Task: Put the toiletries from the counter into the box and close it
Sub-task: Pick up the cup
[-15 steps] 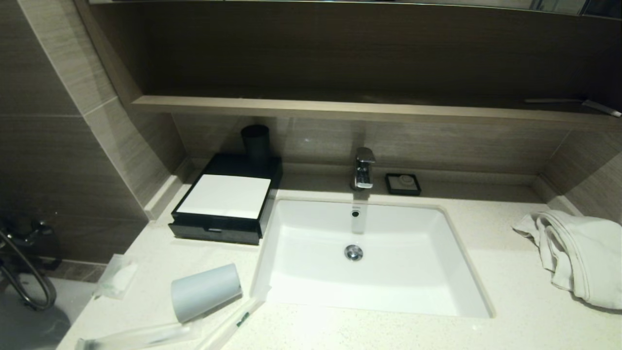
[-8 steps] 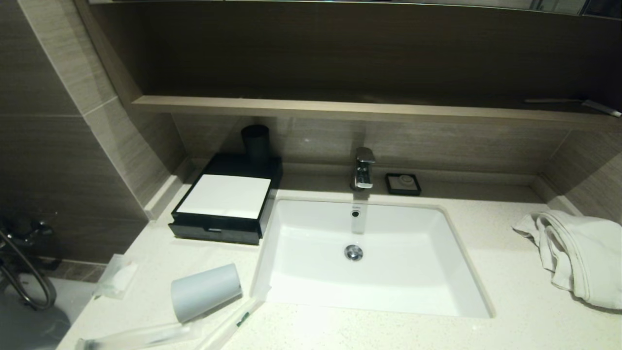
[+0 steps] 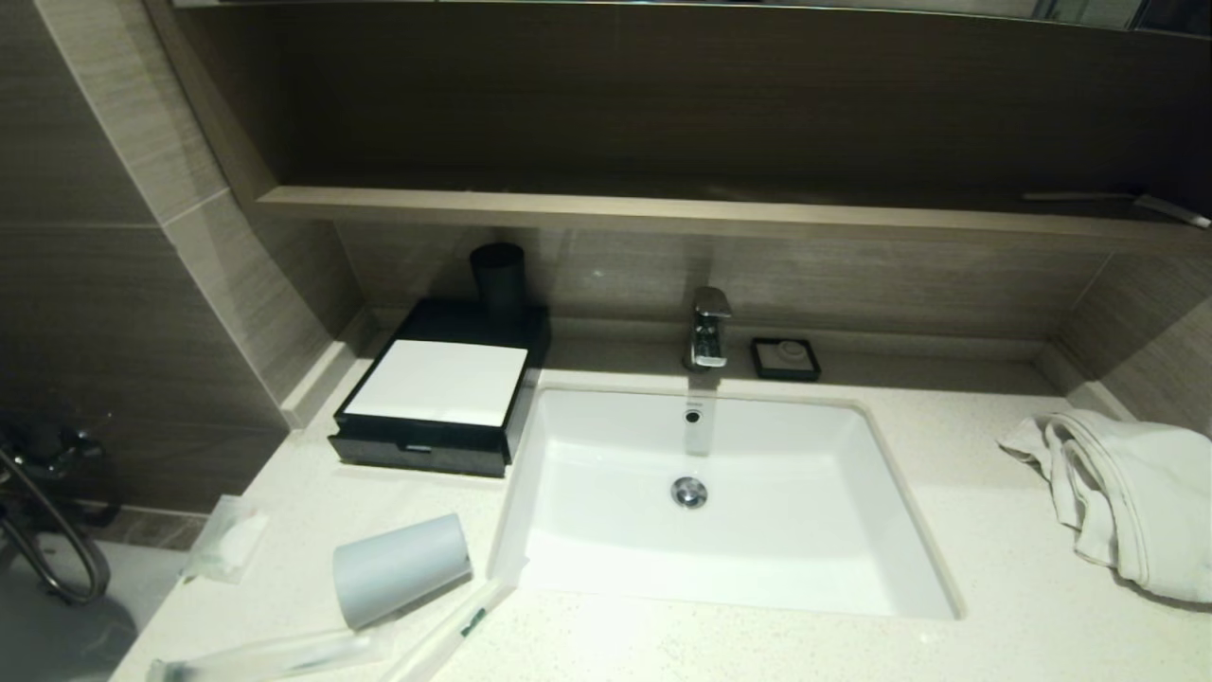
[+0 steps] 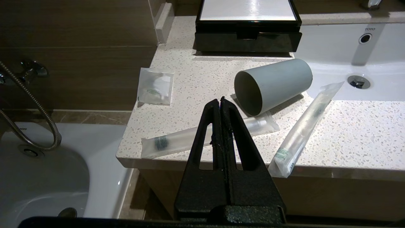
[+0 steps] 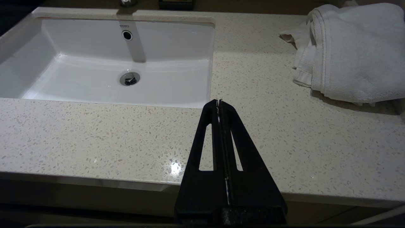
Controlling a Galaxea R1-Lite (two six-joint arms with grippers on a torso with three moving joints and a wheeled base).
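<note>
Both black grippers, left (image 4: 220, 100) and right (image 5: 218, 102), hang closed and empty before the speckled off-white stone counter (image 3: 994, 606). Translucent sachets (image 4: 302, 131) lie near the black white-topped box (image 3: 436, 398).

Box (image 3: 437, 384) at counter's (image 3: 776, 644) back-left corner, left of basin (image 3: 720, 502) | cup (image 3: 400, 568) on its side near front edge | sachets (image 3: 454, 630) before cup | packet (image 3: 227, 540) at left edge | towel (image 3: 1127, 493) at right edge
</note>
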